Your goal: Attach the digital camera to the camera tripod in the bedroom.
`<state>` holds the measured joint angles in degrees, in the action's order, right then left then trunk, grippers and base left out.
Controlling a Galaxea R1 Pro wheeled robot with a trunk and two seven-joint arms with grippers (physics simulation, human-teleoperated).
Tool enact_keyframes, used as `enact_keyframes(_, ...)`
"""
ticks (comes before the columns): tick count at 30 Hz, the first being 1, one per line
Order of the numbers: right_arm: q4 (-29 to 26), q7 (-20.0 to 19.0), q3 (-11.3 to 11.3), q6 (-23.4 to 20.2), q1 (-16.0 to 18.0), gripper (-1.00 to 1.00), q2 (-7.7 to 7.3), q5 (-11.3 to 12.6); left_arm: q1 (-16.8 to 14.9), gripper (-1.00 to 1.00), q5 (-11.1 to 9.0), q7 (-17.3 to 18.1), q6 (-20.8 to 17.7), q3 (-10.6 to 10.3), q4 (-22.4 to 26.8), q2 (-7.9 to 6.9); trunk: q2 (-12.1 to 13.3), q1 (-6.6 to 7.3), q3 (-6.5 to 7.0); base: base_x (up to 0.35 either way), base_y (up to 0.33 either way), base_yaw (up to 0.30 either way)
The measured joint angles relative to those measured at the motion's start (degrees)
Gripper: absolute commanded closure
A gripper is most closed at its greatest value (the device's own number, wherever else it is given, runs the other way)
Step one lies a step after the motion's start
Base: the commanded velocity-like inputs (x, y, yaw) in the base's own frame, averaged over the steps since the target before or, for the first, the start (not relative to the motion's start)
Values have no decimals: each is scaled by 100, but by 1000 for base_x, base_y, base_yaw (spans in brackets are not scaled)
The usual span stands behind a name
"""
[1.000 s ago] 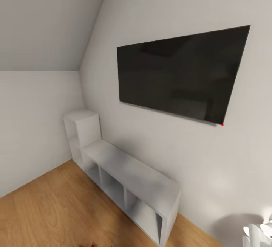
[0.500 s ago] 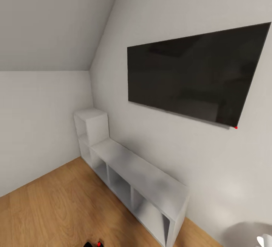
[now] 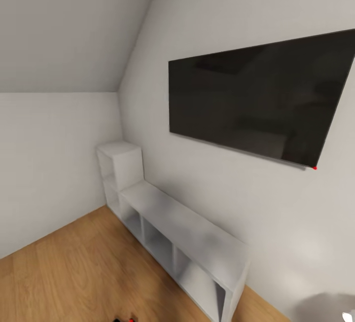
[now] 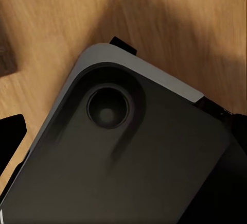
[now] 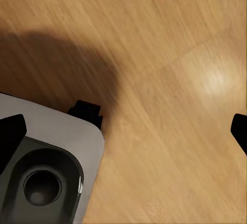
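Room: white walls (image 3: 59, 144) meeting at a corner left of centre in the head view, a sloped grey ceiling across the upper left
Screen: large flat black wall-mounted television (image 3: 256, 100) in the upper right of the head view, a tiny red light at its lower right corner
Shelving: low white cube shelving unit (image 3: 182, 243) against the wall under the television, running from centre toward the lower right, with a taller white cube stack at its left end
Floor: light wood plank floor (image 3: 74, 272) across the lower left of the head view
Digital camera: small black object with a bright red dot (image 3: 129, 319) at the bottom edge of the head view (mostly cut off by the frame)
Left gripper: black fingertips (image 4: 11, 134) at the left and right edges of the left wrist view, spread wide, nothing between them; behind, a dark grey rounded robot base (image 4: 123, 167)
Right gripper: black fingertips (image 5: 11, 131) at both side edges of the right wrist view, spread wide over bare wood
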<state>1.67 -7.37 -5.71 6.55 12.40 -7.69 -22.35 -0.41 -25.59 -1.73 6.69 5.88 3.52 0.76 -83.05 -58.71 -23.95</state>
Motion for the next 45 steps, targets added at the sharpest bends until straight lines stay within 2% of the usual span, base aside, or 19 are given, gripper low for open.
enact_keyframes(12,0,-7,4,-2,0,-100,17,-31,-1,-100,-26,19,20,34,9,-9,0,-1,0,56,44,0)
enact_keyframes(33,0,1,5,-2,0,-100,40,-35,1,-100,-27,30,20,35,8,-9,0,1,0,284,0,0)
enact_keyframes(45,0,1,5,7,0,-100,34,-35,0,-100,-27,21,20,39,12,-9,0,-2,0,60,0,0)
